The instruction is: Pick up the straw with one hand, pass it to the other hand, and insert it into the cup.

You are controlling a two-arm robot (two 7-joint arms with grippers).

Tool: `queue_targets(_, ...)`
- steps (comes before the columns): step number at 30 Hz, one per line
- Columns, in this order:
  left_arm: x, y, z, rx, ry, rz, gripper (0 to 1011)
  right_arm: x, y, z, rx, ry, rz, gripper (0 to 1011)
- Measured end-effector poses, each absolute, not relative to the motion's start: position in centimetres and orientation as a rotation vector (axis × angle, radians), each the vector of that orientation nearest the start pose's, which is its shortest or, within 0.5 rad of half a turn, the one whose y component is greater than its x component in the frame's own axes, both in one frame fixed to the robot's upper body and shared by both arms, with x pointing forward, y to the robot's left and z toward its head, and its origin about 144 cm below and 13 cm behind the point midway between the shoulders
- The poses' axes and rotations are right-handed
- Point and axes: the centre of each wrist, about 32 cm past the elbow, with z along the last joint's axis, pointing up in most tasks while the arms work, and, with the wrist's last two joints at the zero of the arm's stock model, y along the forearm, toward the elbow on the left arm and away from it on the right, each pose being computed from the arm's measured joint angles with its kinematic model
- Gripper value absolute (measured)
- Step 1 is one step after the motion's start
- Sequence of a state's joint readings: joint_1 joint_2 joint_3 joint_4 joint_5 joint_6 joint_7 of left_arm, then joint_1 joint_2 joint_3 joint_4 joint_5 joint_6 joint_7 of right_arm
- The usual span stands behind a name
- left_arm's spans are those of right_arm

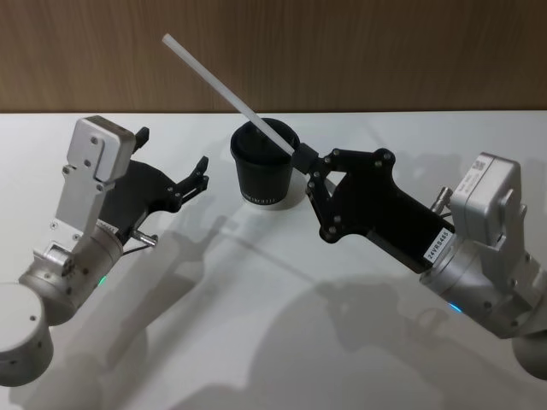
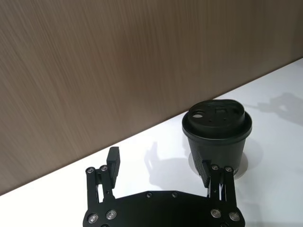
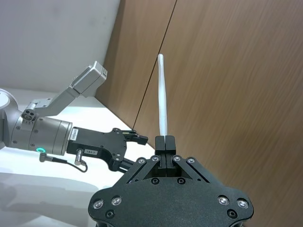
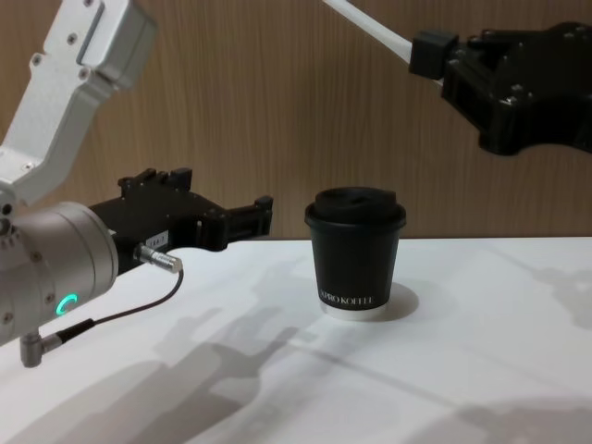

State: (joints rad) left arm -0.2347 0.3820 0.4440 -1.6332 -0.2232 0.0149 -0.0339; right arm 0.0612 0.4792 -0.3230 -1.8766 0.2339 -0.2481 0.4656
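table (image 1: 256,290): white, matte | wall (image 1: 385,51): brown wood-grain panelling behind the table

Both arms end in flat black linkage plates studded with round silver screw heads. The left gripper (image 1: 171,152) has slim black jaws. Behind them is a thick silver cylindrical wrist (image 4: 46,268) with a glowing green ring (image 4: 67,303) and a thin black cable (image 4: 120,313) ending in a metal plug (image 4: 159,260). A boxy silver-white housing (image 1: 96,162) with small screws is mounted on it. The right gripper (image 1: 302,157) bears a white label (image 1: 438,243) printed 24VRS485. Its silver right wrist (image 1: 479,286) shows a blue-green light (image 1: 453,308), and its pale housing (image 1: 491,196) carries a square code marker (image 1: 479,162).
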Motion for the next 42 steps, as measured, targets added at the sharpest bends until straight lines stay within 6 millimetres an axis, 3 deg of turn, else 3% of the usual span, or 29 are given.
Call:
queue_targets(23, 49.1, 22.0, 122.8, -0.182, -0.056, 0.912, 1000, 44.4, -22.9, 123.8, 0.128, -0.488, -0.643, 5)
queue_targets(42, 49.2, 23.8, 124.2, -0.419, 0.117, 0.613, 1000, 44.4, -22.9, 123.8, 0.129, -0.488, -0.641, 5)
